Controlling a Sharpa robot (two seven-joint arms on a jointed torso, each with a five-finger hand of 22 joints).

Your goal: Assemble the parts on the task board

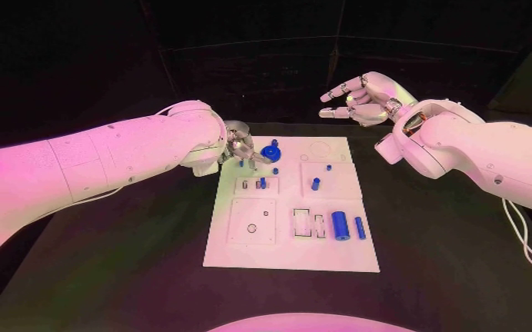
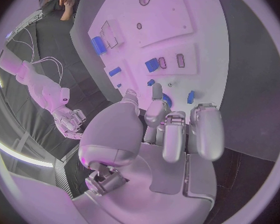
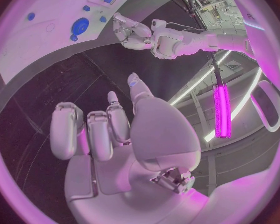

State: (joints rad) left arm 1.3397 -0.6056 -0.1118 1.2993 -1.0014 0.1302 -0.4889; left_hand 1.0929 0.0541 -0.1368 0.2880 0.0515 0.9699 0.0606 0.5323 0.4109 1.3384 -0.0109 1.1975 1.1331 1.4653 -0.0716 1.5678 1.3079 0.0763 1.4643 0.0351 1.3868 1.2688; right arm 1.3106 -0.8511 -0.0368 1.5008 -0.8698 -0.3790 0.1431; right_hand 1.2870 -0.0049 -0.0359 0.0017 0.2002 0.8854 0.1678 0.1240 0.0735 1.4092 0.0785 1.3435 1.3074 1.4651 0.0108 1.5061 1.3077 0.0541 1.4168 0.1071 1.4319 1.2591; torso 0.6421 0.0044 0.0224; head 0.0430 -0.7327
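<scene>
Left hand (image 1: 237,150) has its fingers curled down at the board's (image 1: 290,251) far-left corner, right beside the round blue part (image 1: 271,151); can't tell if they're actually pinching anything. Right hand (image 1: 364,100) floats loose and empty past the board's far edge, probably just staying clear.

On the head view, we cannot tell whether the left hand (image 1: 241,150), half hidden behind its own white forearm at the task board's (image 1: 290,255) far-left corner, touches the round blue part (image 1: 271,151) beside it. In the left wrist view, the palm covers the board's far-left corner. We find the smallest blue pieces (image 1: 328,167) too small to identify.
</scene>
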